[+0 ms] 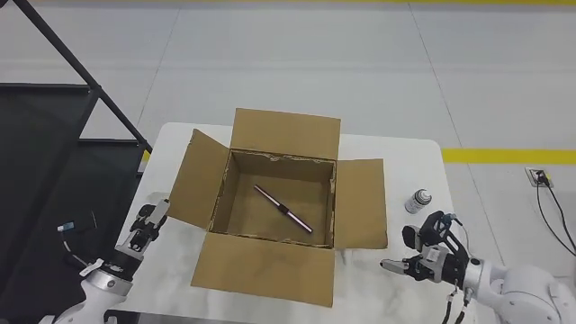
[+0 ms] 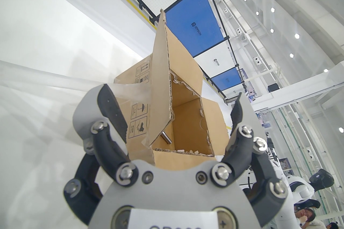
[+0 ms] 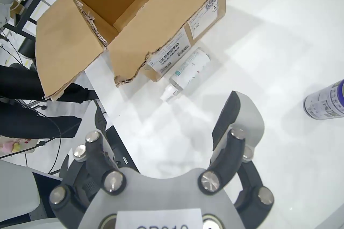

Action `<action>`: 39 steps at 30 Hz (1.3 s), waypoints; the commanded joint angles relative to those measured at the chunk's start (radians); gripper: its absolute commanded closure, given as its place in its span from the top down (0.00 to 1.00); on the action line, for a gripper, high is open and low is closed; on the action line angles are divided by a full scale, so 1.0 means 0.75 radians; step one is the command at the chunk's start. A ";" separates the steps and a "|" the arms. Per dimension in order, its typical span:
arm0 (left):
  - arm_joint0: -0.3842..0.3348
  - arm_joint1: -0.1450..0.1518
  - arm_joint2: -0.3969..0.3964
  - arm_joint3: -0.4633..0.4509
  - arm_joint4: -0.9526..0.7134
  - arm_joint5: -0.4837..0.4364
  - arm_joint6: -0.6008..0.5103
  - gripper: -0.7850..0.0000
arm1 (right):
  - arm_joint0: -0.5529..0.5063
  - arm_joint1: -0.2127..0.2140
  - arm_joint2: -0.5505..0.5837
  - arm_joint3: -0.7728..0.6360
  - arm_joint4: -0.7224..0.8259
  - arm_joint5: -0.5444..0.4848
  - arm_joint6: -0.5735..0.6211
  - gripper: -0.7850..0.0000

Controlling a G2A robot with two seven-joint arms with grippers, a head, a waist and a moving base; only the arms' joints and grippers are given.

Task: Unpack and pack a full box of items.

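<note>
Right end effector [image 3: 165,111], fingers [image 3: 231,109] spread, hangs near bottle [image 3: 189,71] beside box [image 3: 166,26].

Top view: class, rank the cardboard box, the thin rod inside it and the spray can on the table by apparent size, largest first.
1. cardboard box, by far the largest.
2-3. Not ranked: the rod is longer but very thin; the spray can is shorter but wider, and it stands upright, so it is seen from above.

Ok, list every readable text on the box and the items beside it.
"A": circled, on the white label on the side of the box.
"B-702": same label, lower edge.
Barcode stickers, bottle, spray can: print too small to read.
</note>
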 commanded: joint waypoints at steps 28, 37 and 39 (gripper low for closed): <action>0.009 -0.008 0.019 0.009 -0.012 0.006 0.047 1.00 | -0.241 -0.017 -0.320 -0.133 -0.890 0.294 -0.684 1.00; 0.011 -0.008 0.017 0.010 -0.015 0.003 0.048 1.00 | -0.240 -0.018 -0.325 -0.135 -0.885 0.293 -0.691 1.00; 0.011 -0.008 0.017 0.010 -0.015 0.003 0.048 1.00 | -0.220 -0.019 -0.358 -0.116 -0.886 0.291 -0.694 1.00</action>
